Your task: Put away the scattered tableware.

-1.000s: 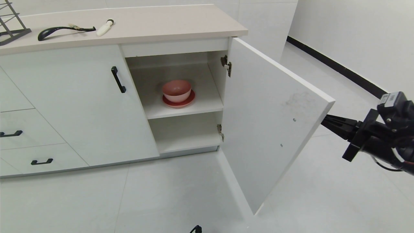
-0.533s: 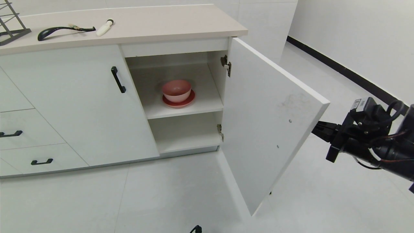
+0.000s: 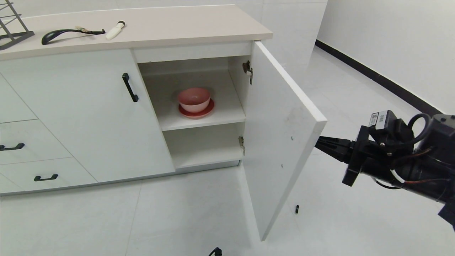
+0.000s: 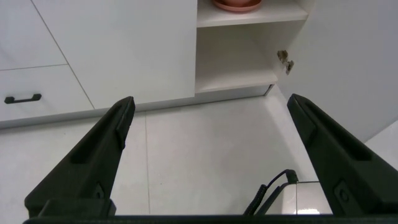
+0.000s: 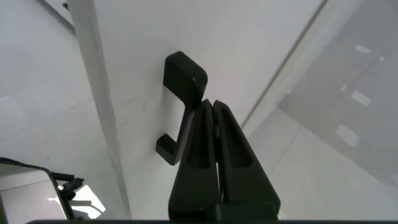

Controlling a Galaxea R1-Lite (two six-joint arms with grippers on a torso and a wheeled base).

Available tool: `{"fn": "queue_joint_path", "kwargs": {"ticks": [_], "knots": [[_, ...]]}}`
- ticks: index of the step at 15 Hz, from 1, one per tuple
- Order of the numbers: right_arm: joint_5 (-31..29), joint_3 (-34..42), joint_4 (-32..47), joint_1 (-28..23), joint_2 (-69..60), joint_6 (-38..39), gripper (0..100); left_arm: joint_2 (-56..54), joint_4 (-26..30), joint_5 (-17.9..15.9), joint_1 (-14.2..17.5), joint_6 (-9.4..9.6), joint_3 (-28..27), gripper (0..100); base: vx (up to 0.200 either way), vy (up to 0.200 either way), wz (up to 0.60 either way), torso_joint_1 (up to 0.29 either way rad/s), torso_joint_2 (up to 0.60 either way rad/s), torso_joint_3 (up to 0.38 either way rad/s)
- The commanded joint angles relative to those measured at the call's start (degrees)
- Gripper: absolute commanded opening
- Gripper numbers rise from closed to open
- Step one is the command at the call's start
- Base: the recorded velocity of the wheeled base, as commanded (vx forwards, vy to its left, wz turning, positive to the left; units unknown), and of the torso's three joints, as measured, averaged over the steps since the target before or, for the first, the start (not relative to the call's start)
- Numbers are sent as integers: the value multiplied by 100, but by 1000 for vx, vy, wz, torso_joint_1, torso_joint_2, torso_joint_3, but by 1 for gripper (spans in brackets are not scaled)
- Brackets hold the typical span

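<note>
Shelved bowl, well apart from right jaws at door handle

right arm matte black; looped black cable, thin red wires, white label sticker; long tapered jaws.

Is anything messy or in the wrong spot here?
Yes: a black ladle and a white-handled tool lie loose on the countertop, not put away, and the cupboard door hangs half open.

My head looks down on the cabinet from well back; left wrist shares its lower shelf; right wrist hugs the door.
</note>
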Motion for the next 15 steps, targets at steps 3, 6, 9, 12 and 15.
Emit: {"fn": "queue_joint_path", "kwargs": {"ticks": [3, 6, 9, 12, 15], "knots": [[-13, -425, 4, 400, 288, 48, 0, 0, -1, 1, 1, -4, 0, 100, 0, 0, 0, 0, 0, 0], [-13, -812, -22, 760, 692, 179, 0, 0, -1, 1, 1, -4, 0, 100, 0, 0, 0, 0, 0, 0], [-30, -1260, -31, 1103, 1070, 250, 0, 0, -1, 10, 1, -13, 0, 100, 0, 0, 0, 0, 0, 0], [-48, -1568, -215, 1411, 1439, 329, 0, 0, -10, 36, 1, -39, 0, 100, 0, 0, 0, 0, 0, 0], [-57, -1981, -268, 1595, 1747, 399, 0, 0, -10, 36, 1, -39, 0, 100, 0, 0, 0, 0, 0, 0]]}}
